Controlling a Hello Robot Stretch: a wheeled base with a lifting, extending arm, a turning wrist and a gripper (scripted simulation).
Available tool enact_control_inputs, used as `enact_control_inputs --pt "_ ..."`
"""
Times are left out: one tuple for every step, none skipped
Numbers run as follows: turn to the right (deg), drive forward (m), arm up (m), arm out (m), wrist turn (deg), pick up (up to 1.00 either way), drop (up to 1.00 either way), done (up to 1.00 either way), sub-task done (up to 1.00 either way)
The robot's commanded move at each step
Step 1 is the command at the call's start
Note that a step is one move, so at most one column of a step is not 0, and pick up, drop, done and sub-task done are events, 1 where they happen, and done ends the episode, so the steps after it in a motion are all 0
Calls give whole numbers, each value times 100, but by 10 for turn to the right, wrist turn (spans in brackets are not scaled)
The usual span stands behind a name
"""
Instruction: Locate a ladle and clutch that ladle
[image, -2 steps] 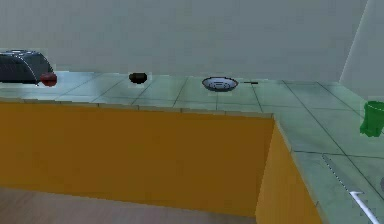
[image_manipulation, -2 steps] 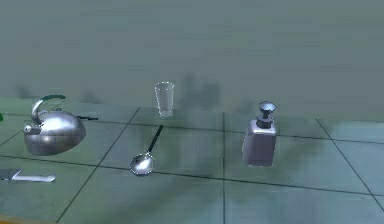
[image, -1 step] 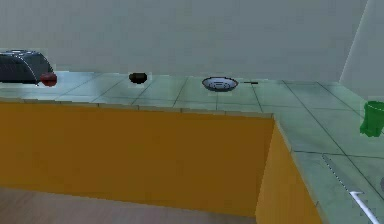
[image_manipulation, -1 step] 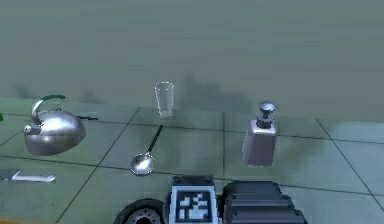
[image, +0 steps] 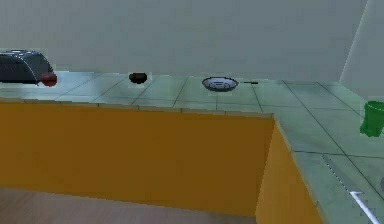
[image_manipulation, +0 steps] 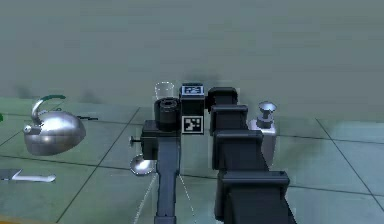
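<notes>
Ladle (image_manipulation: 146, 166) looks to be the small shiny cup in the arm side view. It sits on the tiled countertop (image_manipulation: 330, 170), just under the gripper (image_manipulation: 143, 138) and left of the arm (image_manipulation: 240, 165) (touching or apart, cannot tell). The finger ends merge with what lies behind them, so I cannot tell if the fingers are spread or pressed together, nor whether the gripper holds anything. In the forward view the counter's orange fronts (image: 130, 150) turn a corner. A dark toaster (image: 25, 67) is cut by that view's left edge, with a small red thing (image: 48, 79) touching it. A silver kettle (image_manipulation: 52, 132) stands left of the gripper. A round pan (image: 222, 84) and a dark bowl (image: 138, 77) stand well apart, contents not readable. A glass (image_manipulation: 165, 93) is half hidden behind the gripper. A shaker (image_manipulation: 266, 122) stands just right of the arm. A green thing (image: 373, 115) is cut by the forward view's right edge. A pale flat utensil (image_manipulation: 30, 177) is too small to name.
</notes>
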Motion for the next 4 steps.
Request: enact_control_inputs --pt "0 0 0 0 450 0 0 0 0" --pt "0 0 0 0 450 0 0 0 0" --pt "0 0 0 0 450 0 0 0 0" --pt "0 0 0 0 90 0 0 0 0"
